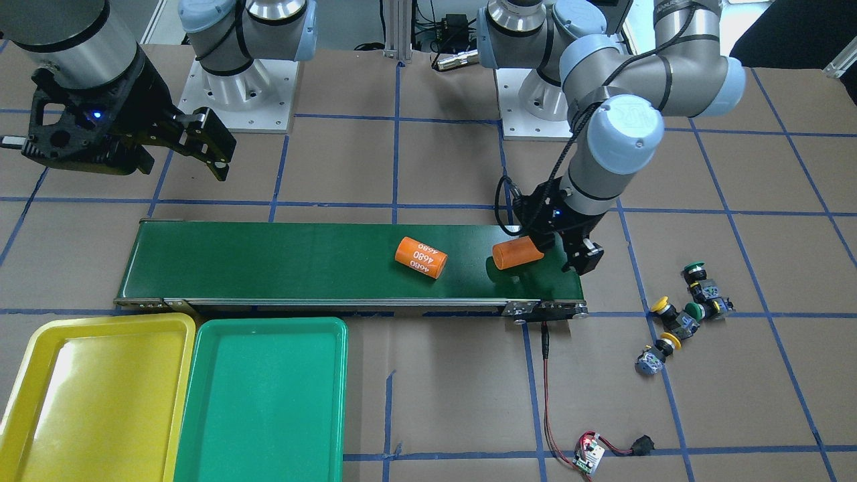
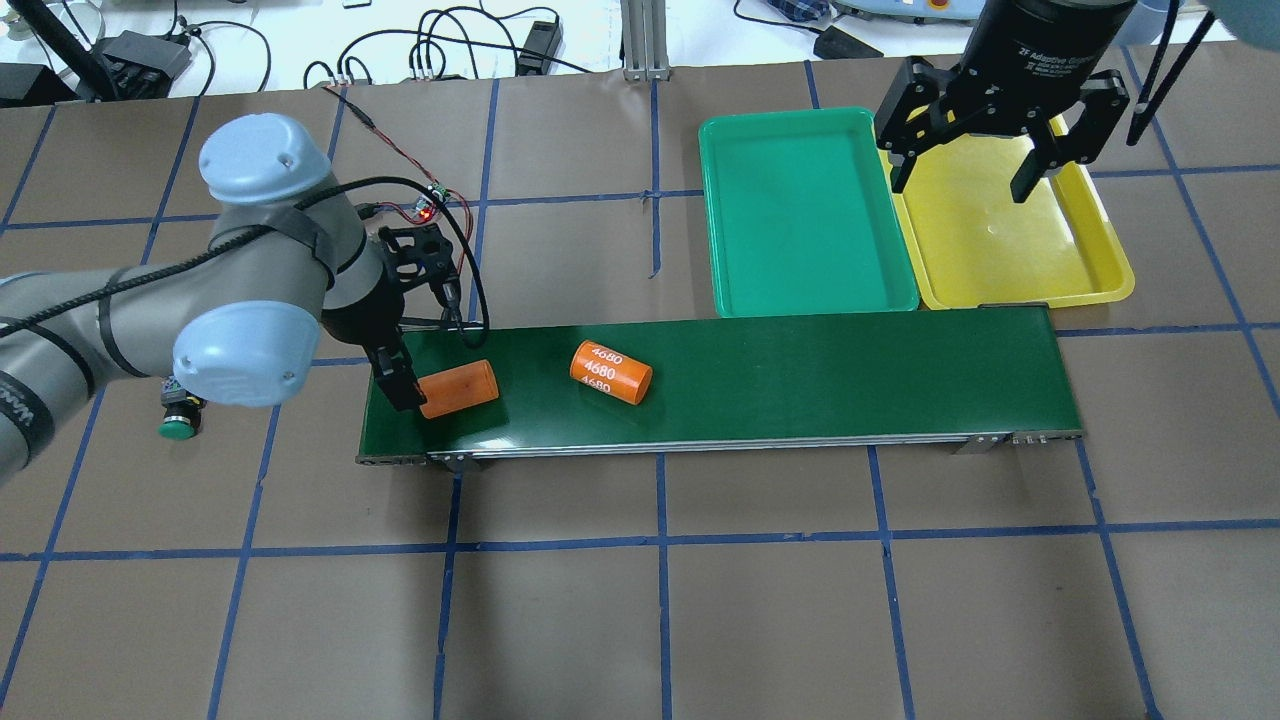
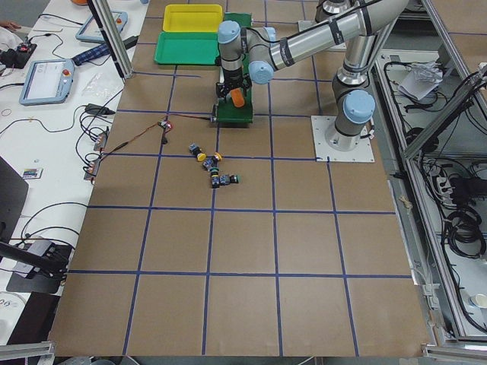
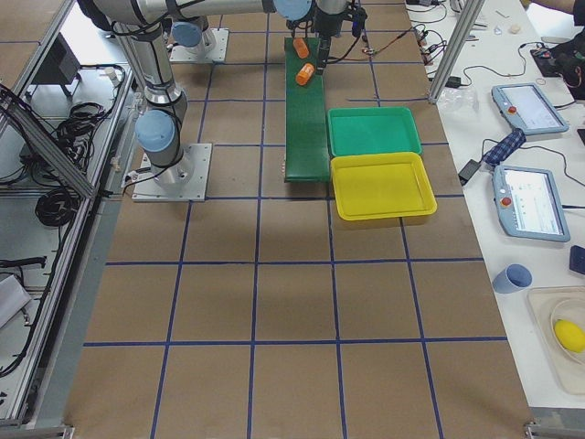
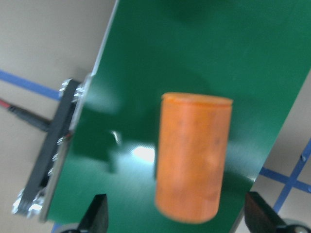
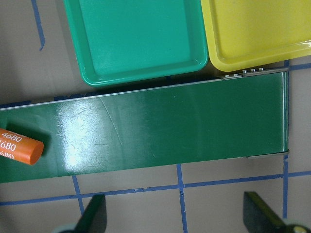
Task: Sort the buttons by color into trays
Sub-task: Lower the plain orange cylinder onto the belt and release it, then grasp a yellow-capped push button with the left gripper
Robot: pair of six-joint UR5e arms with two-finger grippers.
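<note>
Left gripper: fingers spread over an orange cylinder. Right gripper: fingers spread, high above the surface. Buttons: cylinder's 4 o'clock, front-facing view.

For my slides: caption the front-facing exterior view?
Left tool beside an orange cylinder on the conveyor belt; four buttons lie on the table, far from the yellow tray and green tray.

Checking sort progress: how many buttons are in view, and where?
4, all clustered on the table beyond the end of the conveyor: two green-capped buttons, two yellow-capped buttons. The yellow tray and green tray hold none. None seems hidden.
</note>
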